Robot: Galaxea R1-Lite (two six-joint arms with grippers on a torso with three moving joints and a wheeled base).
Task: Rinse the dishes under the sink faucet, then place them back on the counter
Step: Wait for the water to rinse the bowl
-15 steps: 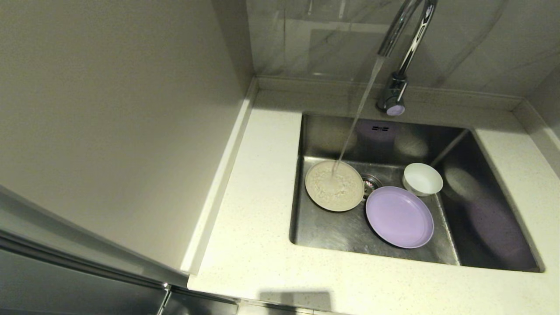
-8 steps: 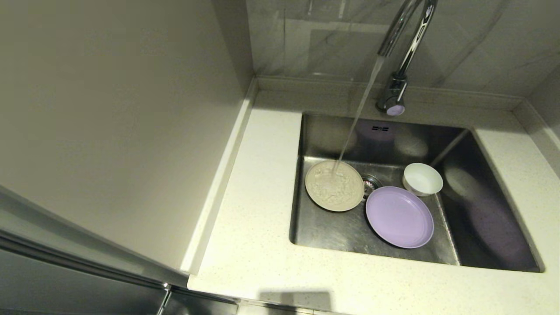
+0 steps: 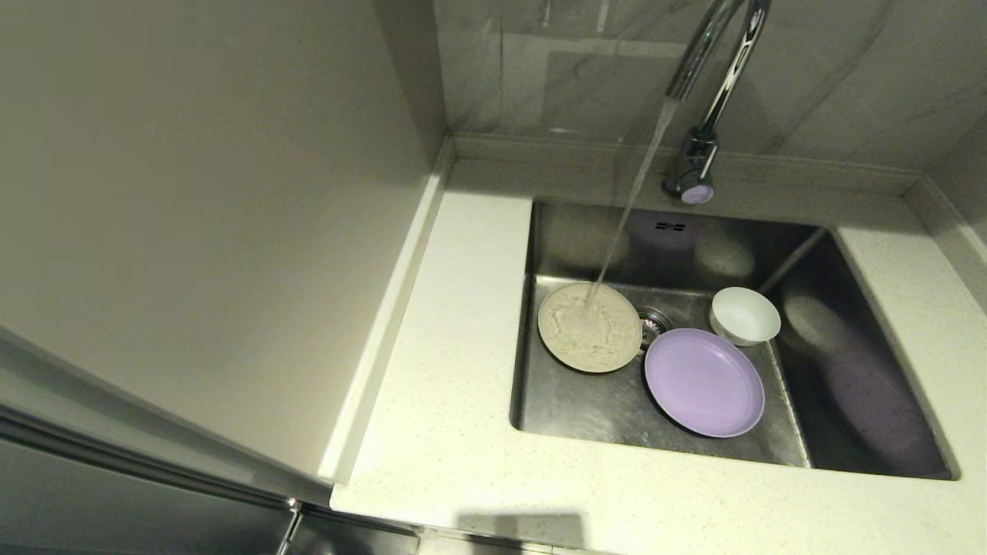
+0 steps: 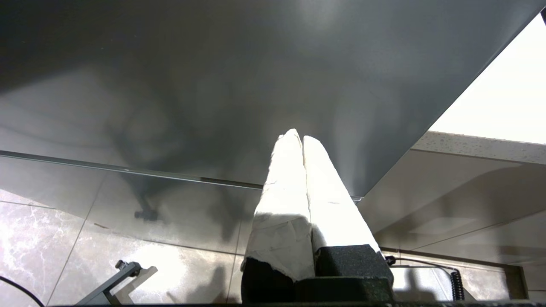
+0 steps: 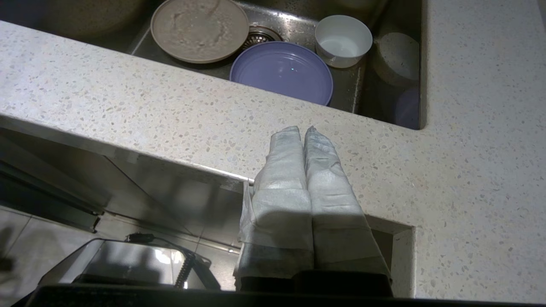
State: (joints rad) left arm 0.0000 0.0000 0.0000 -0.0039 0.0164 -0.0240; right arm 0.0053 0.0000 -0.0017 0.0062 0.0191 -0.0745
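Three dishes lie in the steel sink (image 3: pixel 864 401). The cream plate (image 3: pixel 590 327) (image 5: pixel 199 30) sits at the left under the running stream from the chrome faucet (image 3: pixel 705 92). The lilac plate (image 3: pixel 704 383) (image 5: pixel 281 72) lies in front of the white bowl (image 3: pixel 745 314) (image 5: pixel 343 40). Neither arm shows in the head view. My right gripper (image 5: pixel 303 130) is shut and empty, hovering at the front edge of the speckled counter (image 5: pixel 128 106), short of the sink. My left gripper (image 4: pixel 297 137) is shut and empty, down beside a grey cabinet panel.
A tall grey panel (image 3: pixel 193 216) walls off the counter (image 3: pixel 447 385) to the left of the sink. The drain strainer (image 3: pixel 654 321) shows between the plates. A raised back edge (image 3: pixel 810 166) runs behind the faucet.
Water keeps running onto the cream plate and its ripples shift. Nothing else has moved.
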